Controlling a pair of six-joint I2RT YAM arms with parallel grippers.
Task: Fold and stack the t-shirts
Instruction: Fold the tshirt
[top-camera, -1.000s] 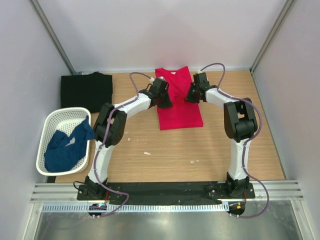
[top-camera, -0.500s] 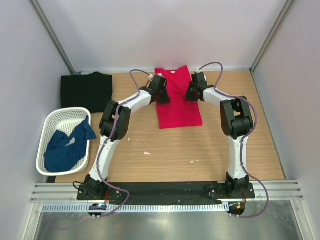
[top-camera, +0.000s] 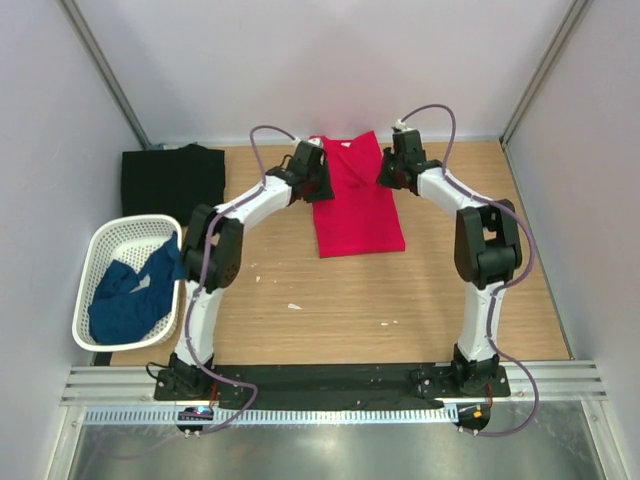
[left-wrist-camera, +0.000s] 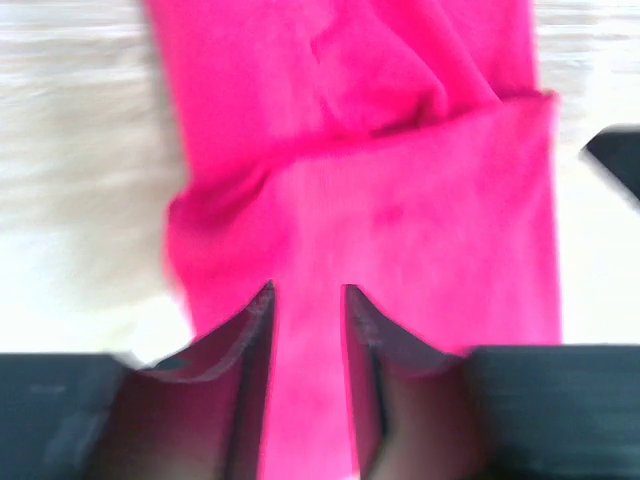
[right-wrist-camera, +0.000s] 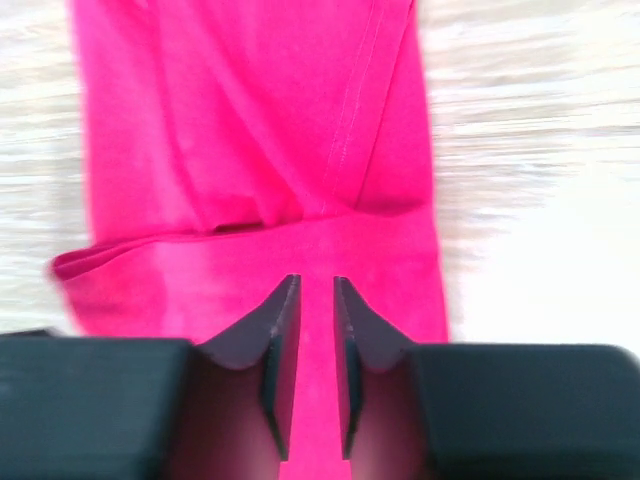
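The red t-shirt (top-camera: 358, 210) lies on the wooden table (top-camera: 420, 290) at the far middle, its sides folded in to a narrow strip. My left gripper (top-camera: 311, 177) hovers at its far left edge and my right gripper (top-camera: 392, 172) at its far right edge. In the left wrist view the red t-shirt (left-wrist-camera: 400, 200) fills the frame under the left gripper (left-wrist-camera: 308, 295), whose jaws stand a little apart. The right gripper (right-wrist-camera: 316, 285) is likewise slightly open above the red t-shirt (right-wrist-camera: 250, 130). A black t-shirt (top-camera: 172, 182) lies folded at the far left. The dark blue t-shirt (top-camera: 130, 295) sits crumpled in the basket.
A white mesh basket (top-camera: 112, 240) stands at the table's left edge. Grey walls enclose the table on three sides. A few small white scraps (top-camera: 293, 306) lie on the wood in front of the red shirt.
Both grippers have moved from the middle of the red shirt toward its far end, and their jaws have parted slightly. The shirts have stayed in place.
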